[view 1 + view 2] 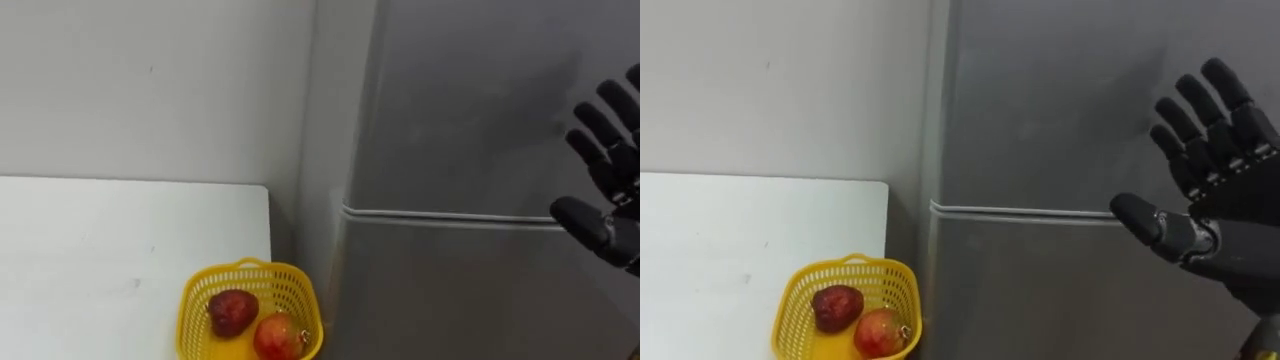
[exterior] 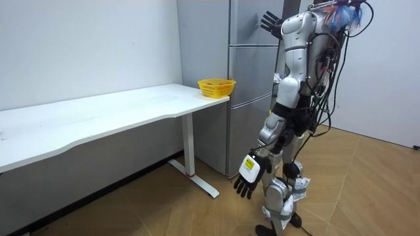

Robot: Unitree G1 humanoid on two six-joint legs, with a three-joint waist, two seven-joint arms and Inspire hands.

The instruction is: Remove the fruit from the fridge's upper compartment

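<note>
My right hand is up and open before the fridge, whose upper door is shut. I have the robot standing on a wood floor, facing the grey fridge; a white table runs along the pale wall just beside it. The hand's fingers are spread, thumb level with the seam between the doors; contact I cannot tell. My left hand hangs relaxed and empty by the leg. At the table's corner nearest the fridge, a yellow basket holds two red fruits, side by side.
</note>
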